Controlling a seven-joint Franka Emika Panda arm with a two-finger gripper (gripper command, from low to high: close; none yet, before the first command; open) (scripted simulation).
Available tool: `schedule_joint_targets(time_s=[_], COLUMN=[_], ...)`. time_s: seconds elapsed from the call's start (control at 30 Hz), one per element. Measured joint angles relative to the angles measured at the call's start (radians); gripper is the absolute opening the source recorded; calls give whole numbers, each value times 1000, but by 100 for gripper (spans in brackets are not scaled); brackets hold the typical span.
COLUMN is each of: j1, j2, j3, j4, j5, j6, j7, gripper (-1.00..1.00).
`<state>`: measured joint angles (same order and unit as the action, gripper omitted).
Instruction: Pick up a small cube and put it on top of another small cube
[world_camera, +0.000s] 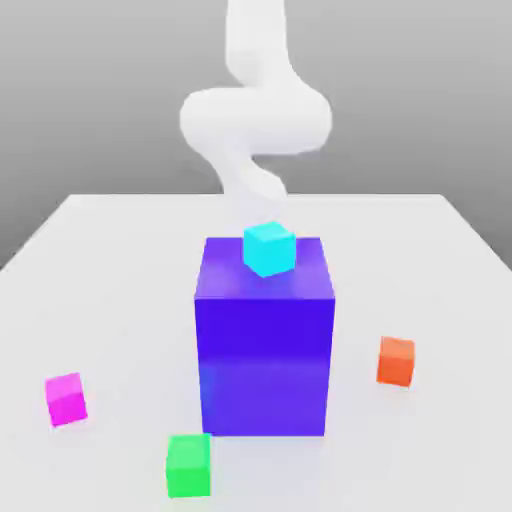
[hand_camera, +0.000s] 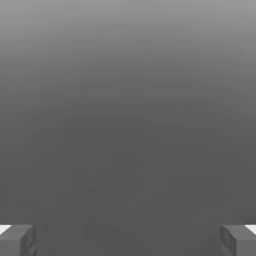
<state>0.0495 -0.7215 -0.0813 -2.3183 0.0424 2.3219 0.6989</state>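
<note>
The small cube (world_camera: 66, 398) is plain magenta-pink and sits on the white table near the exterior view's left, close to the front. My gripper (hand_camera: 128, 241) is open in the hand view. Its two grey fingertips (hand_camera: 18, 240) stand far apart with nothing between them, and only a blank grey background lies ahead of them. My white arm (world_camera: 255, 118) rises behind the big blue-violet block (world_camera: 264, 340), well away from the magenta cube.
A cyan cube (world_camera: 269, 248) rests on top of the blue-violet block at the table's middle. A green cube (world_camera: 188, 466) lies at the front and an orange cube (world_camera: 396, 361) at the exterior view's right. The table (world_camera: 120, 260) ends just behind the arm.
</note>
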Motion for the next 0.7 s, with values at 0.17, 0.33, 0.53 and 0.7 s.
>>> schedule_joint_targets(time_s=[0.17,0.33,0.53,0.7], j1=[94,164,213,194], j2=[159,317,511,671], j3=[-165,-308,-444,-501], j4=[-38,-74,-116,-152], j5=[97,210,360,472], j6=[46,89,135,177], j7=[-215,-437,-713,-933], gripper=[0,0,0,0])
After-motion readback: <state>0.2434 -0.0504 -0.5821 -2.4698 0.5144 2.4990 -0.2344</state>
